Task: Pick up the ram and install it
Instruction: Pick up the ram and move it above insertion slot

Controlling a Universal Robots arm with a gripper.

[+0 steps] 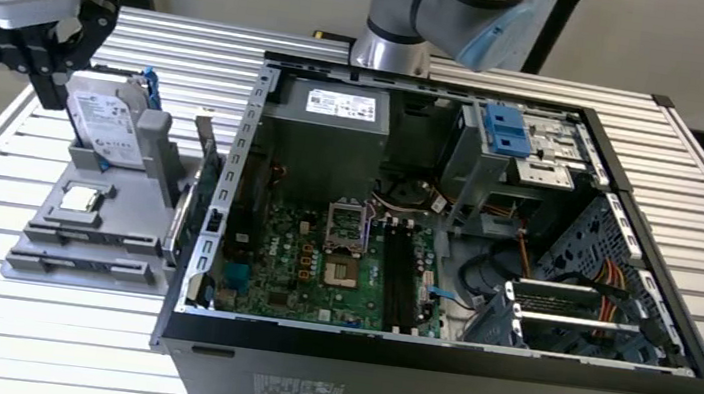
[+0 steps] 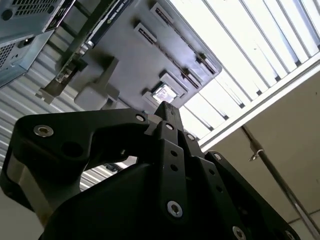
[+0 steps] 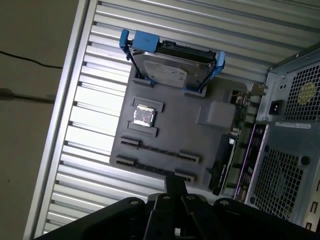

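Above the gray parts tray (image 3: pixel 185 130), the gripper (image 3: pixel 175 181) hangs clenched; the tray holds a hard drive (image 3: pixel 170 67), a processor chip (image 3: pixel 144 116) and an expansion card (image 3: pixel 222 165); the ram's place cannot be told.

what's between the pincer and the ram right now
Nothing visible. The pincer hovers above the gray holder, and the ram, a thin strip in its slot there, lies uncovered below it.
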